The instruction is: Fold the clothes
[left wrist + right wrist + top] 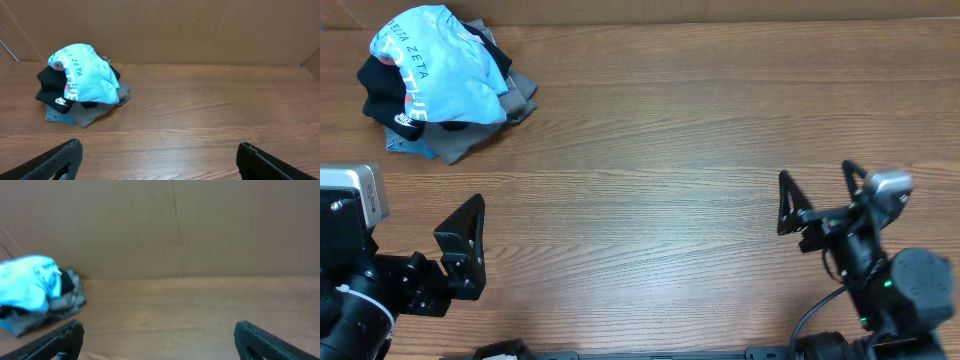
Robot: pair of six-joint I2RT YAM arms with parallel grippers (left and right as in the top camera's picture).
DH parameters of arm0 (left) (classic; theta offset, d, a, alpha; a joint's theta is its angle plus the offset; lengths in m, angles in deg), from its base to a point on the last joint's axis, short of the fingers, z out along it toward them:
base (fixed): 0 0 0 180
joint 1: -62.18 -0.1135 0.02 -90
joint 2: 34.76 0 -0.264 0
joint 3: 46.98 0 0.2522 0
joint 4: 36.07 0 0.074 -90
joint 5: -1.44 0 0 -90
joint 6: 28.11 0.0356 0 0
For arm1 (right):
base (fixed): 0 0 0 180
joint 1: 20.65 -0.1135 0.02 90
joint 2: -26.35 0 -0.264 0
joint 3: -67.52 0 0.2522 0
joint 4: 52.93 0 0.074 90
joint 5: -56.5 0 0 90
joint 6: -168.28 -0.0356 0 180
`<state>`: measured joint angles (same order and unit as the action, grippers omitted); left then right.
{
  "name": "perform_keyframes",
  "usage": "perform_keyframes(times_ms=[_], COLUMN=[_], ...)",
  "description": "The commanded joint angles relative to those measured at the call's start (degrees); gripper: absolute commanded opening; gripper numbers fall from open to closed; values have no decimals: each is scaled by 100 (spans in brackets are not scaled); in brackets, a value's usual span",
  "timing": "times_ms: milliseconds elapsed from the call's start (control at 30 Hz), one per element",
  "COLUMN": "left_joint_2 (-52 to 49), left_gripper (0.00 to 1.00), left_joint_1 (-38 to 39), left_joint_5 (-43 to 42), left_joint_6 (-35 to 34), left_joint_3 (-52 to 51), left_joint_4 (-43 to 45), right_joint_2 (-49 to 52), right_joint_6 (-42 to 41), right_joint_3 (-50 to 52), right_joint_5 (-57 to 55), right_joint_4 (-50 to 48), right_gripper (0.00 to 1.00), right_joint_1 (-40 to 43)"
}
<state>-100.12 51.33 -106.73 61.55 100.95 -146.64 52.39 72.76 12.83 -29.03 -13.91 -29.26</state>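
Note:
The sky-blue t-shirt (440,65) with printed text lies crumpled on top of a pile at the table's far left corner. It also shows in the left wrist view (85,75) and the right wrist view (27,287). My left gripper (470,245) is open and empty near the front left, well short of the pile; its fingers frame bare wood in the left wrist view (159,155). My right gripper (817,195) is open and empty at the front right, far from the shirt; it also shows in the right wrist view (159,332).
A black garment with a white logo (390,95) and a grey garment (470,135) lie under the blue shirt in the same pile. A brown cardboard wall (200,30) runs along the table's far edge. The wooden table (670,150) stretches between pile and grippers.

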Motion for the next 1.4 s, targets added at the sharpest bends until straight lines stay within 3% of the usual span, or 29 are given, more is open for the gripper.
perform_keyframes(times_ms=[0, 233, 500, 833, 1367], left_joint_2=[-24, -24, -24, -24, -24], left_gripper=[100, 100, 100, 100, 100], left_joint_1=[39, 39, 39, 39, 39], left_joint_5=[39, 39, 39, 39, 39], left_joint_6=[-98, -98, -98, -98, -98], left_joint_3=[-13, -13, -13, -13, -13], left_joint_4=[4, 4, 4, 4, 4], right_joint_2=[-713, -1847, -2415, -2448, -2426], right_joint_6=[103, 105, 107, 105, 105], right_joint_3=[968, 2597, 4059, 4046, 4046], right_joint_5=[-35, -37, -44, 4, 7], right_joint_4=[-459, -1303, -2774, -2083, -2085], right_gripper=[100, 100, 100, 100, 100], right_joint_1=[37, 37, 37, 37, 37])
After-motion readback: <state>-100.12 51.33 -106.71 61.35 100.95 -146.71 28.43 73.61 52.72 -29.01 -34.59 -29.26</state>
